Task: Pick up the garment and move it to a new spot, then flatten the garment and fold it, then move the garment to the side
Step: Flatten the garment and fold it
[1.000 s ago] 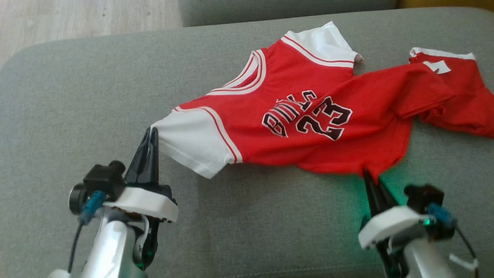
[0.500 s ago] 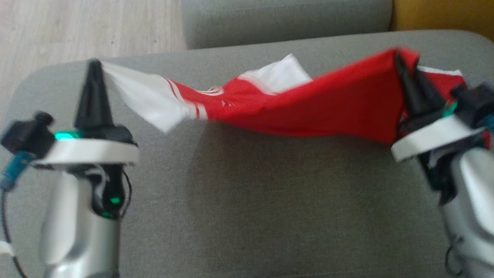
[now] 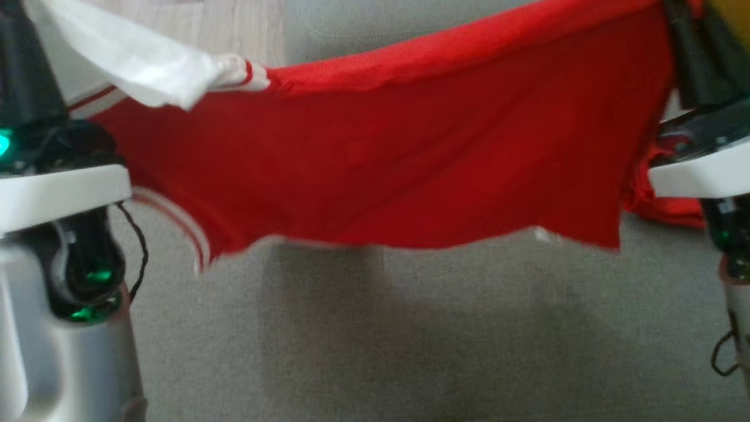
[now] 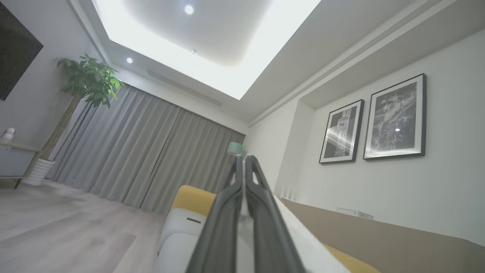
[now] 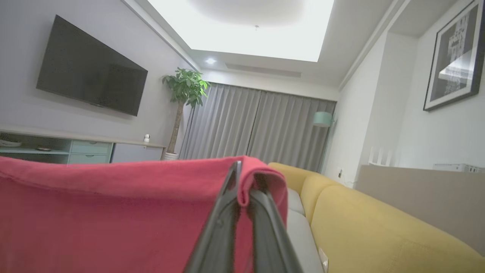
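**A:** The held garment (image 3: pixel 381 164), then. Where is it?

**B:** In the air. It is red with white sleeves, and it is stretched across the head view from upper left to upper right. Its lower hem hangs loose above the grey cushion (image 3: pixel 375 351), which carries its shadow. A separate red garment lies bunched on the cushion near the right edge.

**A:** What holds it up?

**B:** Both arms. The left gripper (image 4: pixel 243 159) has its fingers pressed together on the white sleeve (image 3: pixel 135 64) at the upper left. The right gripper (image 5: pixel 246 182) is clamped on a red edge that folds over its fingertips. In the head view that corner is at the upper right.

**A:** And around it?

**B:** Some wooden floor (image 3: pixel 234 29) shows past the cushion at the top of the head view. The right wrist view has a yellow sofa (image 5: pixel 379 235) at lower right and a dark television (image 5: pixel 91 81) on the wall at upper left. It also shows a potted plant (image 5: pixel 185 87) just beside the grey curtains (image 5: pixel 257 125) in the middle. In the left wrist view, two framed pictures (image 4: pixel 394 117) hang on the wall at the right.
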### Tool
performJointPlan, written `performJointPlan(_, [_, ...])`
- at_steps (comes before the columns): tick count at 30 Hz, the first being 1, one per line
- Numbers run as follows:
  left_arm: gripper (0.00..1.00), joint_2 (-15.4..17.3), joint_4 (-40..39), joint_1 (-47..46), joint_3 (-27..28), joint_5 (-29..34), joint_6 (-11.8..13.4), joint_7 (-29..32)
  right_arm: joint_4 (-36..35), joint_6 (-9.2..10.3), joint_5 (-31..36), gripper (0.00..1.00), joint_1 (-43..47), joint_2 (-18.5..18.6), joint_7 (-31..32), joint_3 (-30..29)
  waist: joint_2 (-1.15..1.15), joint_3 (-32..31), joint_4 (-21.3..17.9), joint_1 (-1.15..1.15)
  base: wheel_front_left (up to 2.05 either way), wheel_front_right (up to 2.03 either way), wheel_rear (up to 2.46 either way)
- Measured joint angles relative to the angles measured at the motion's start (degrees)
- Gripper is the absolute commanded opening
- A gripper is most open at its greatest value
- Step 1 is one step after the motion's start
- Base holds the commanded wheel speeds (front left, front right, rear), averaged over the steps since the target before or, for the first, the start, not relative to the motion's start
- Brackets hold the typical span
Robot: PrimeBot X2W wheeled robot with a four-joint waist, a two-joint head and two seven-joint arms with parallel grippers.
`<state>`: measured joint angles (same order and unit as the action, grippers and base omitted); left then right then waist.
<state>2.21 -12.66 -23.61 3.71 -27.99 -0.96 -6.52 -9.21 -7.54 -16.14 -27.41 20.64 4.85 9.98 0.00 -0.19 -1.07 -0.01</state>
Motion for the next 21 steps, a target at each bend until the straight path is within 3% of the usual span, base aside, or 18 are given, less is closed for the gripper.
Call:
performJointPlan(5, [0.00,0.7,-6.2,-0.4,-0.7,-0.4,1.5,4.8,-3.6,0.00,0.8,0.00,0.6,-0.7,3.9,-2.7,0.00,2.7,0.3,0.00,0.00,0.00,0.00])
performJointPlan(10, [0.00,3.4,1.5,-8.7,-0.9,-1.1,1.0,9.2,0.5,0.00,1.4,0.00,-3.7,-1.6,6.2,-2.6,0.00,7.5,0.4,0.01,0.00,0.00,0.00])
performJointPlan(17, [0.00,10.0,24.1,-33.8,-3.5,2.8,-3.2,8.3,20.9,0.00,1.5,0.00,-28.3,0.3,2.6,2.4,0.00,16.9,0.3,0.03,0.00,0.00,0.00])
performJointPlan(20, [0.00,10.9,35.2,-45.1,-4.1,3.8,-4.2,5.4,30.8,0.00,1.6,0.00,-39.8,0.2,-2.9,5.1,-0.01,20.7,0.4,0.04,0.00,0.00,0.00])
performJointPlan(21, [0.00,11.7,40.8,-51.8,-5.2,5.4,-4.3,2.5,36.8,0.00,2.2,0.00,-46.4,0.0,-7.3,5.3,-0.01,22.9,0.6,0.04,0.00,0.00,0.00])
